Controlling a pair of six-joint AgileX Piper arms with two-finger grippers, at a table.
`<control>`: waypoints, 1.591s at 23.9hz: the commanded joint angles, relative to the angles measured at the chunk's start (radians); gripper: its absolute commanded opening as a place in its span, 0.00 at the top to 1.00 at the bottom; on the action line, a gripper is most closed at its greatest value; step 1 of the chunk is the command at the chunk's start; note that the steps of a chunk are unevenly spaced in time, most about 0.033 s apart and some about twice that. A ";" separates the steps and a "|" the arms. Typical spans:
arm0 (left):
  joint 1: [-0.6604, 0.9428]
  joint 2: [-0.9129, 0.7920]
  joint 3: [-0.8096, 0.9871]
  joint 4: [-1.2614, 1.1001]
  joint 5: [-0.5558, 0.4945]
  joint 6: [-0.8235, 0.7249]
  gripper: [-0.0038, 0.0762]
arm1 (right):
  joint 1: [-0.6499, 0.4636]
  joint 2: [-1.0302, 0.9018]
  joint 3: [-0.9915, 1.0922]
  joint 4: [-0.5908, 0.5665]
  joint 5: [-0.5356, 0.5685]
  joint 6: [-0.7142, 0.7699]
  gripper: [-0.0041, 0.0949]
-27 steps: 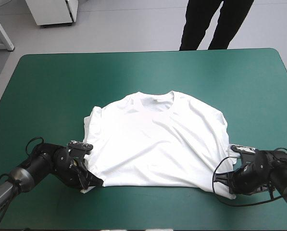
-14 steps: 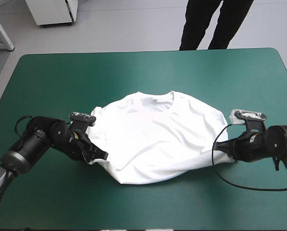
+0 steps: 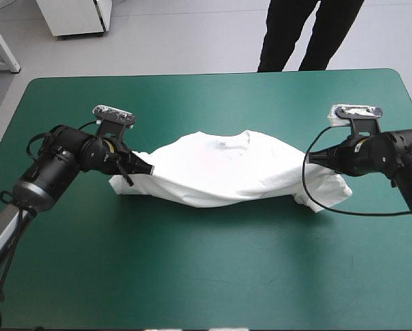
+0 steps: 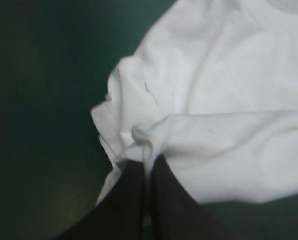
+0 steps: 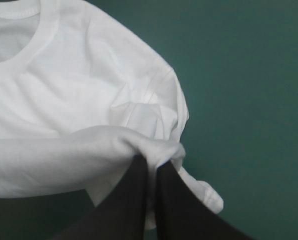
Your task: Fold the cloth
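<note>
The white T-shirt lies across the middle of the teal-green table, its collar toward the far edge and its lower half doubled up over the chest. My left gripper is shut on the T-shirt at the hem's left corner, held beside the left sleeve. At the other side my right gripper is shut on the T-shirt at the hem's right corner, above the right sleeve. The left wrist view has the T-shirt bunched in my left gripper. The right wrist view shows the T-shirt folded over my right gripper.
Bare teal-green cover stretches from the shirt to the near edge, and a band of it lies between the collar and the far edge.
Both grippers carried the hem from the near side of the table up and toward the collar, folding the shirt's lower half over its upper half. The arms rose and moved away from me.
</note>
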 commanded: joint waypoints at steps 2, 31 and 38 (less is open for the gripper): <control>0.010 0.060 -0.159 0.063 -0.048 -0.018 0.98 | -0.002 0.063 -0.118 -0.060 -0.069 0.006 0.98; 0.139 0.616 -0.534 -0.039 -0.092 0.060 0.95 | -0.064 0.634 -0.492 0.043 -0.092 -0.060 0.91; 0.139 0.608 -0.570 -0.074 0.034 0.094 0.59 | -0.064 0.632 -0.492 0.046 -0.002 -0.035 0.46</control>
